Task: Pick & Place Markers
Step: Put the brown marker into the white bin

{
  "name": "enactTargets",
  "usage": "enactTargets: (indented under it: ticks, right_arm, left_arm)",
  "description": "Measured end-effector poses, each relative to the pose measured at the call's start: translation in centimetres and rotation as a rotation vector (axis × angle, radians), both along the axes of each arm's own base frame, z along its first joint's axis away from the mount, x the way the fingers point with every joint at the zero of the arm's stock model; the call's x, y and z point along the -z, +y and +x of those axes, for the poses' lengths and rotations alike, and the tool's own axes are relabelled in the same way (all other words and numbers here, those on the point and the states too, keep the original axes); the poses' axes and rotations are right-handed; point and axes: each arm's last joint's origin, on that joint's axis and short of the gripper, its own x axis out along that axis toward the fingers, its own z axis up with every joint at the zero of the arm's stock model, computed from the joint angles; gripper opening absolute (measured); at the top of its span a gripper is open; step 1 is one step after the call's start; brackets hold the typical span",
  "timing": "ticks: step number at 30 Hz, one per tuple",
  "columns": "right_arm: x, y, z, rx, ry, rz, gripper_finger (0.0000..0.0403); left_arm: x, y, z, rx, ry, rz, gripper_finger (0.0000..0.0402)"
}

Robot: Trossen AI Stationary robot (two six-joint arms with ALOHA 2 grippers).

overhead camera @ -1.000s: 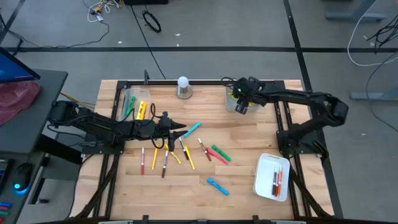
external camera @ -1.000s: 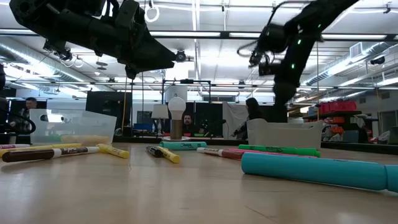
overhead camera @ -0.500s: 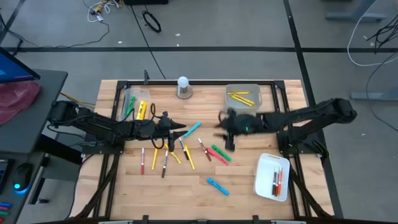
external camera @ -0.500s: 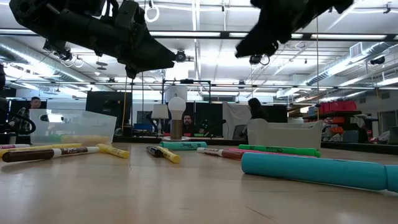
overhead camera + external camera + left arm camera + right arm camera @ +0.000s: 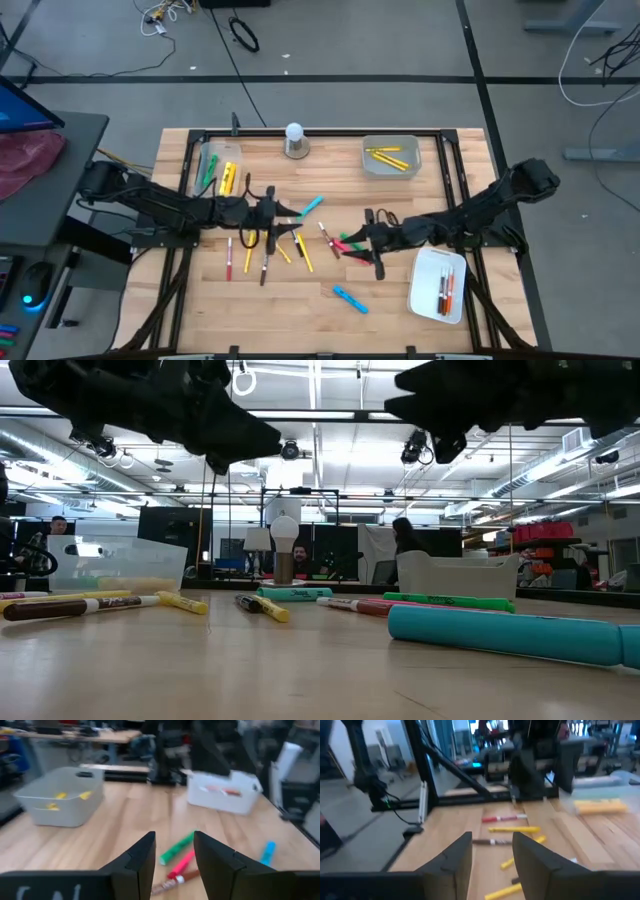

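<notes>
1. My right gripper (image 5: pixel 372 240), fingers apart and empty, hovers beside the green marker (image 5: pixel 354 246) and red marker (image 5: pixel 350 249).
2. Both lie diagonally, nearer this arm.
3. My left gripper (image 5: pixel 272 210), fingers apart, waits over the yellow markers (image 5: pixel 303 255).

Wooden table (image 5: pixel 400 300), scattered markers (image 5: pixel 300 235), trays (image 5: pixel 390 158)

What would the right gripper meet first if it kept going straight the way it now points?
Probably the left gripper, just ahead of the open, empty right gripper, with the loose markers mid-table well below. It points nearly level, well above the table, so it would pass over them.
</notes>
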Motion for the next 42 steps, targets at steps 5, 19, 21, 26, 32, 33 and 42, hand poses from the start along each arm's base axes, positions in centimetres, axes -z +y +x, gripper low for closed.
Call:
enactTargets:
  ticks: [5, 19, 21, 26, 32, 33, 42]
  right_arm:
    - [-0.4, -0.3, -0.4, 0.004, -0.079, -0.006, 0.0141]
    - [0.0, -0.5, -0.3, 0.011, -0.047, 0.0, 0.0141]
    - [0.0, -0.5, -0.3, 0.011, -0.047, 0.0, 0.0141]
    - [-0.1, -0.5, -0.3, 0.011, -0.049, -0.001, 0.0141]
    - [-0.1, -0.5, -0.3, 0.011, -0.054, 0.0, 0.0141]
    - [-0.1, -0.5, -0.3, 0.011, -0.052, -0.001, 0.0141]
    - [0.1, -0.5, -0.3, 0.011, -0.035, -0.002, 0.0141]
  left_arm:
    - [1.4, -0.1, 1.2, 0.048, 0.067, 0.018, 0.014]
    - [3.2, 0.6, 8.8, 0.317, 0.341, 0.101, 0.0143]
    - [3.1, 0.9, 9.1, 0.342, 0.36, 0.153, 0.015]
    - [3.4, 1.3, 9.7, 0.387, 0.353, 0.258, 0.0187]
    - [5.7, 2.4, 10.8, 0.367, 0.438, 0.236, 0.0222]
    - [6.1, 2.5, 11.2, 0.363, 0.445, 0.235, 0.0223]
    - [8.6, 3.4, 11.5, 0.357, 0.556, 0.214, 0.0209]
